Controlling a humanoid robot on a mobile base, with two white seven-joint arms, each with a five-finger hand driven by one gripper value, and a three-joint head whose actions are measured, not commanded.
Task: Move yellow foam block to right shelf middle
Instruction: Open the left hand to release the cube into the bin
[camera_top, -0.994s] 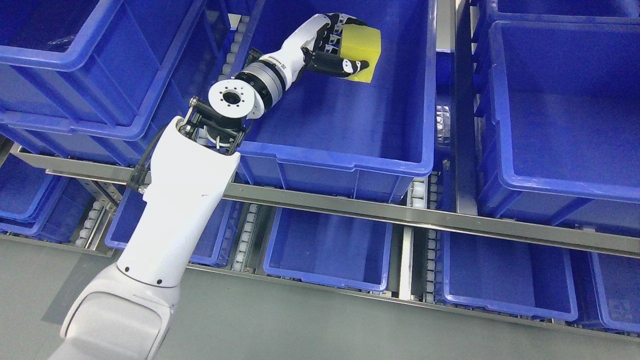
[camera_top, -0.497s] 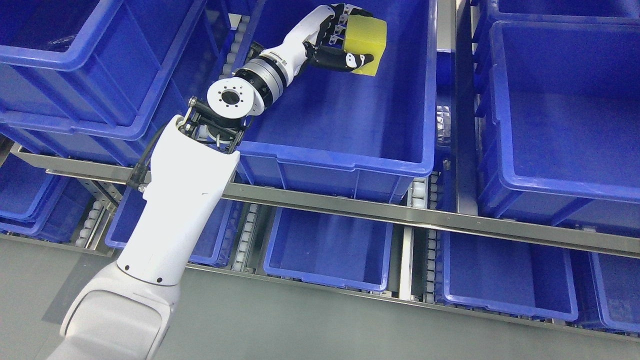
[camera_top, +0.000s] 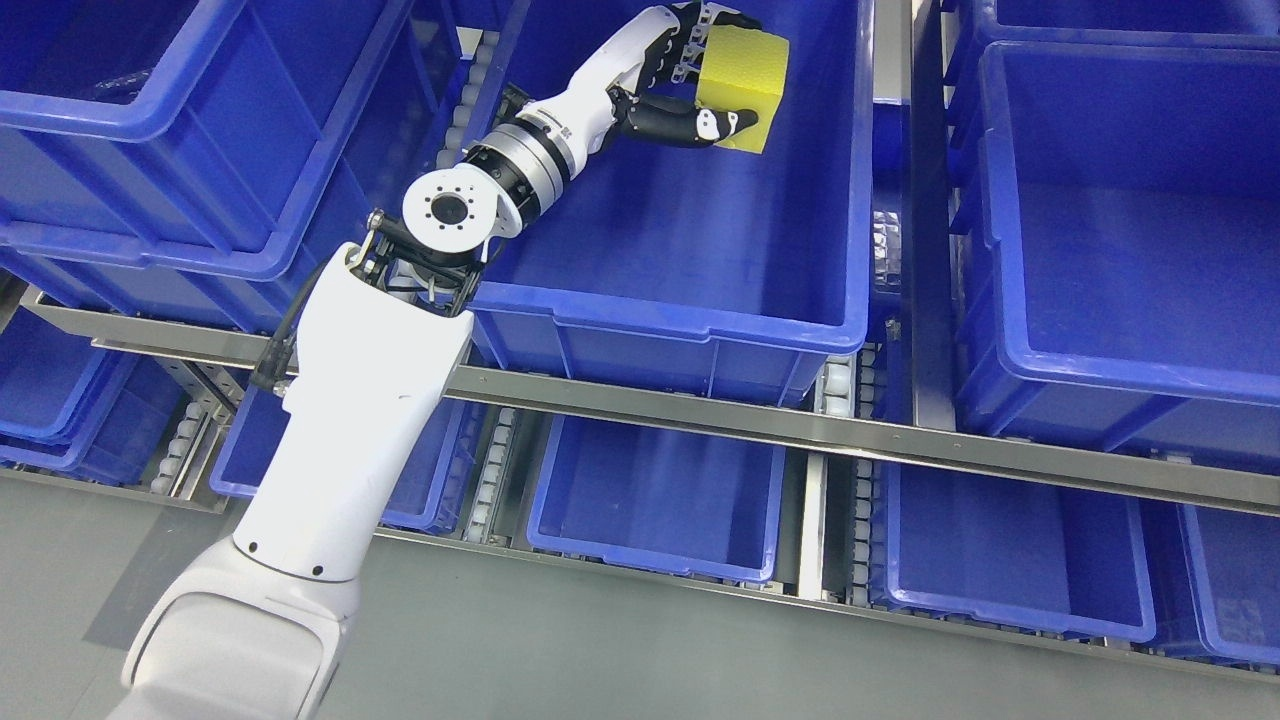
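A yellow foam block (camera_top: 747, 82) is held up near the top of the picture, over the far part of the middle blue bin (camera_top: 700, 230). My left hand (camera_top: 700, 75) is shut on it, fingers over its top left edge and the thumb under its lower side. The white left arm (camera_top: 370, 400) reaches up from the lower left across the bin's front left corner. A second large blue bin (camera_top: 1130, 250) stands to the right on the same shelf level. My right arm is out of view.
A steel shelf rail (camera_top: 800, 425) runs below the bins, and an upright post (camera_top: 925, 200) separates the middle bin from the right one. More blue bins sit at the upper left (camera_top: 180, 130) and on the lower shelf (camera_top: 660, 500). Grey floor lies along the bottom.
My left hand has carried the yellow foam block up and to the right inside the middle bin, still gripping it. The forearm has swung slightly left and down in the picture.
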